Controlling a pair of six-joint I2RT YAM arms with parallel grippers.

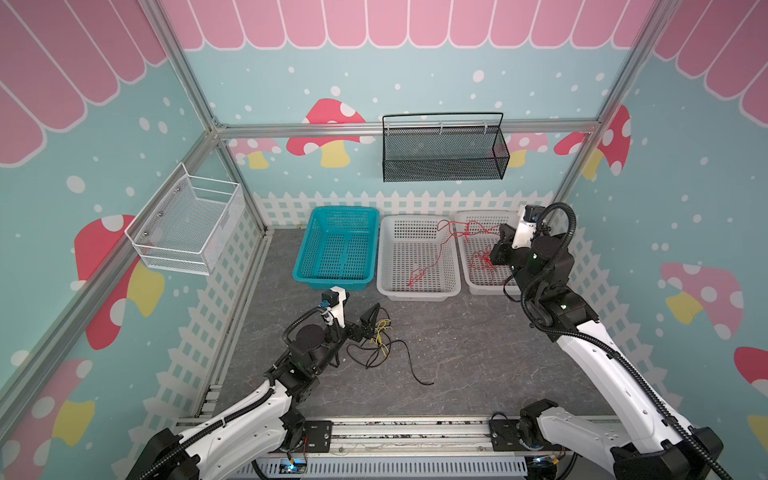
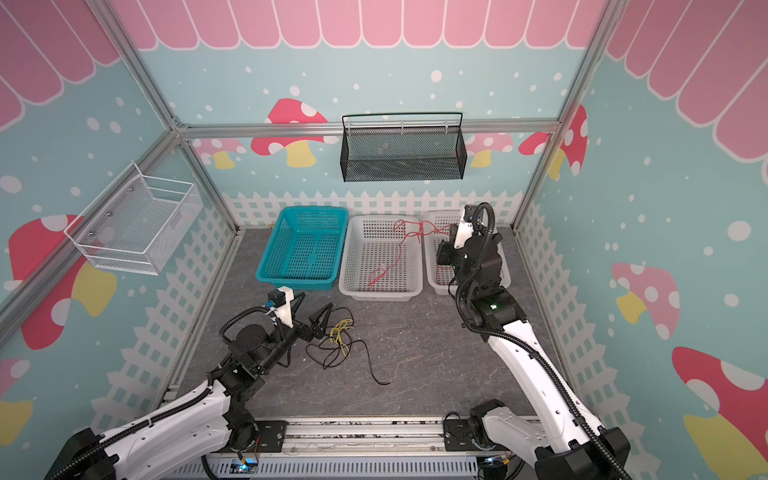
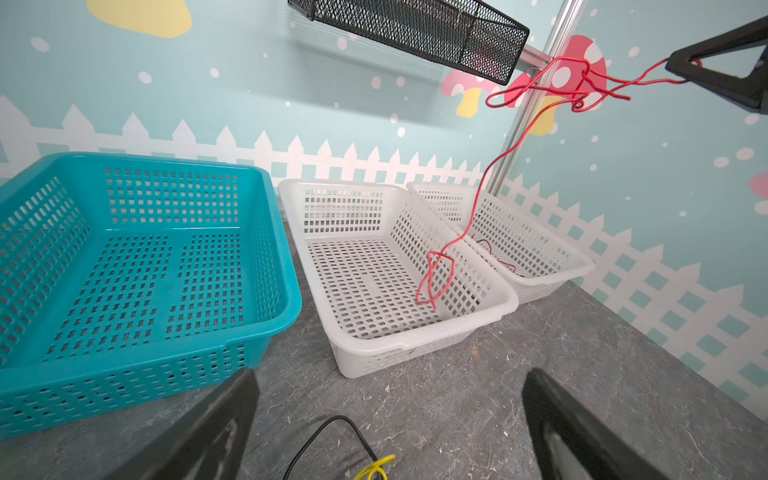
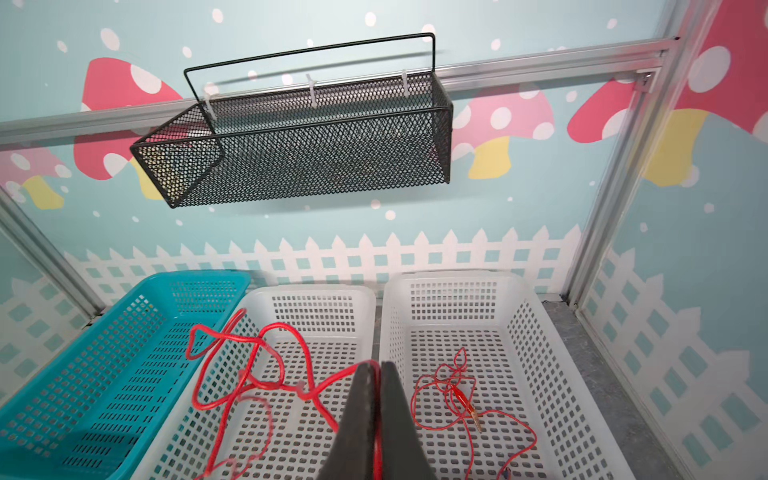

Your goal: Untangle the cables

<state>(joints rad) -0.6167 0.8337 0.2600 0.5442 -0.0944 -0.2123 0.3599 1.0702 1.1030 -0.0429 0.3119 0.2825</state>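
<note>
Remote sorting: my right gripper [image 4: 379,368], jaws pressed tight on a thin, kinked red cable [image 4: 305,392], holds it high. I judge the height is meant to let the free end trail into the middle white perforated plastic basket [image 1: 419,294], clear of the rest. My left gripper [image 3: 390,374] gapes wide and empty over the tangled yellow and black wires [image 1: 380,340] on the grey stone-patterned table [image 1: 478,353], seemingly poised for the next pick.

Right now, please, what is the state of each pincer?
Left pincer: open, holding nothing.
Right pincer: closed on the thin red wire.
</note>
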